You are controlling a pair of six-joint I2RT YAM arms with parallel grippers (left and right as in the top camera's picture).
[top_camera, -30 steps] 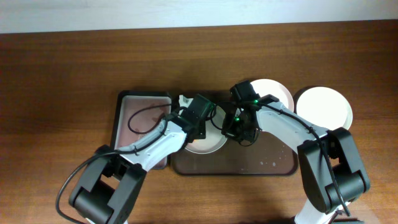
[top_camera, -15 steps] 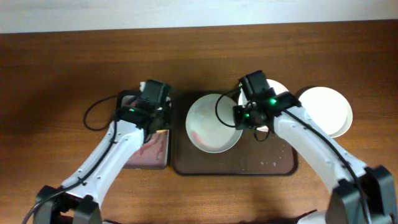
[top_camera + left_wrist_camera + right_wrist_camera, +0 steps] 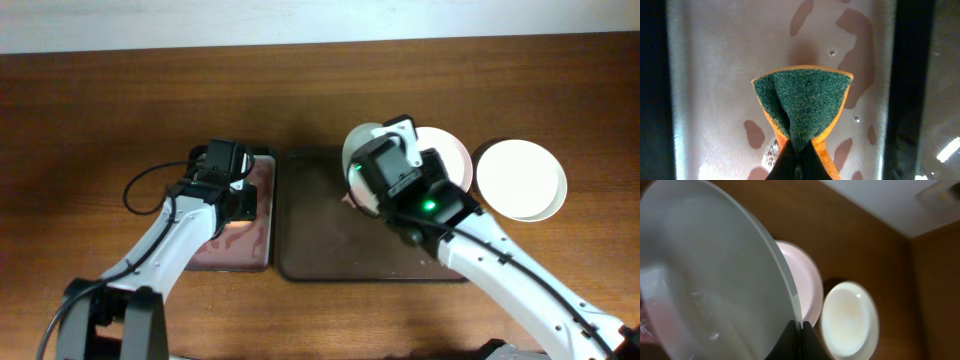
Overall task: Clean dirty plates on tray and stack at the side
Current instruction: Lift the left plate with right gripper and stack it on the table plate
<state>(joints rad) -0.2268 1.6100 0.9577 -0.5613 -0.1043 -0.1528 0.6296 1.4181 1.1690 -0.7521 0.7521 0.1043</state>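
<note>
My right gripper [image 3: 378,180] is shut on the rim of the mint plate [image 3: 356,152] and holds it tilted on edge above the back of the dark brown tray [image 3: 330,250]. The right wrist view shows its fingers [image 3: 799,332] pinched on that plate's rim [image 3: 705,280]. The pinkish plate [image 3: 452,155] lies on the tray's far right corner, and also shows in the right wrist view [image 3: 807,275]. The white plate [image 3: 520,180] lies on the table to the right [image 3: 850,320]. My left gripper [image 3: 238,212] is shut [image 3: 797,162] on a green and orange sponge [image 3: 800,105].
The sponge hangs over the smaller pinkish-grey tray [image 3: 255,250], which is wet with dark patches [image 3: 705,75] and sits left of the dark tray. Water drops lie on the dark tray's right part [image 3: 435,262]. The wooden table [image 3: 100,120] extends on all sides.
My right gripper has lifted the mint plate off the dark tray, tilted it up and carried it back and right. My left gripper, holding the sponge, has moved left from the dark tray to over the small tray.
</note>
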